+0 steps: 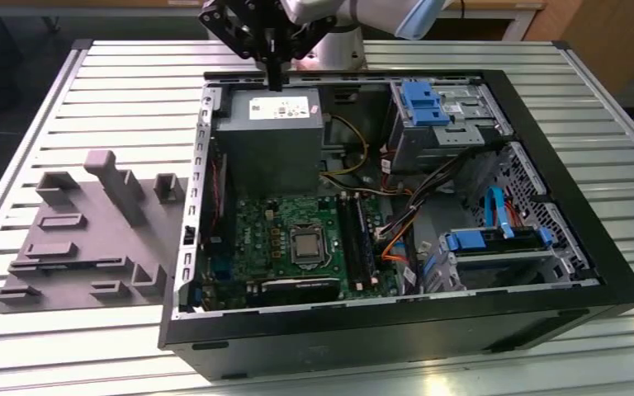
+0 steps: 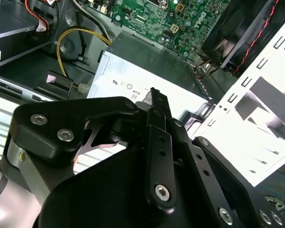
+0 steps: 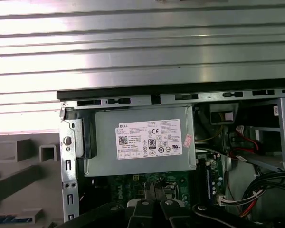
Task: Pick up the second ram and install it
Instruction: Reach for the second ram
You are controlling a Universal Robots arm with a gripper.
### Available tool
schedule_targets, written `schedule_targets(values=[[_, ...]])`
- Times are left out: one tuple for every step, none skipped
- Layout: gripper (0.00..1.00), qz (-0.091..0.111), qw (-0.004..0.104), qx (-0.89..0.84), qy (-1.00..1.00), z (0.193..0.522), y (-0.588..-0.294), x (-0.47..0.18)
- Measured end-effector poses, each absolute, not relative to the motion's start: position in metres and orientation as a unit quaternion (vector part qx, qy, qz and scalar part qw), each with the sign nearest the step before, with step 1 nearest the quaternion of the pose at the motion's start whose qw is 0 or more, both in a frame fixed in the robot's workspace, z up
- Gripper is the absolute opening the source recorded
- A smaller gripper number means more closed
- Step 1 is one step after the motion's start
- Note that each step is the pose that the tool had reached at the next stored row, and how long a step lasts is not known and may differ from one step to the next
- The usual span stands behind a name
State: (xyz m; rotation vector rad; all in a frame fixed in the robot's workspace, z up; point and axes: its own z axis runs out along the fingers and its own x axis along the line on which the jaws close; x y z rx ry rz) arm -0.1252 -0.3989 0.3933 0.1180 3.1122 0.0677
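Gripper: the gripper (image 1: 276, 81) hangs over the power supply (image 1: 264, 132), at eleven o'clock of the open computer case (image 1: 383, 338) in the exterior view.
Fingers: the fingers (image 2: 157, 142) are pressed together tip to tip in both wrist views, and I can make out nothing between them.
Second ram: I cannot tell where the second ram lies. The long dark slots (image 1: 357, 239), at three o'clock of the processor socket (image 1: 308, 246) on the motherboard (image 1: 262, 223), may hold sticks or stand bare.
Holder: the grey holder blocks (image 1: 86, 239) sit on the slatted table (image 1: 130, 91) at nine o'clock of the case, well apart from the gripper.
Step in hand: the pick-up, by my judgement, since the fingers seem to carry nothing.
Doing it well: part the fingers before descending. Take the stick across its flat faces near mid-length and keep it upright. Stay clear of the case rim and the loose cables (image 1: 405, 223).
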Motion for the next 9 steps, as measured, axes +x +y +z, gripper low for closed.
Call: schedule_targets(values=[[0.11, 0.022, 0.013, 0.038, 0.999, 0.3933, -0.3989, -0.1258], [0.11, 0.022, 0.013, 0.038, 0.999, 0.3933, -0.3990, -0.1264], [0.11, 0.022, 0.013, 0.038, 0.999, 0.3933, -0.3989, -0.1270], [0.11, 0.022, 0.013, 0.038, 0.999, 0.3933, -0.3990, -0.1276], [0.11, 0.022, 0.013, 0.038, 0.999, 0.3933, -0.3989, -0.1282], [0.11, 0.022, 0.014, 0.038, 0.999, 0.3933, -0.3989, -0.1288], [0.11, 0.022, 0.014, 0.038, 0.999, 0.3933, -0.3989, -0.1294], [0.11, 0.022, 0.014, 0.038, 0.999, 0.3933, -0.3989, -0.1300], [0.11, 0.022, 0.014, 0.038, 0.999, 0.3933, -0.3989, -0.1306]])
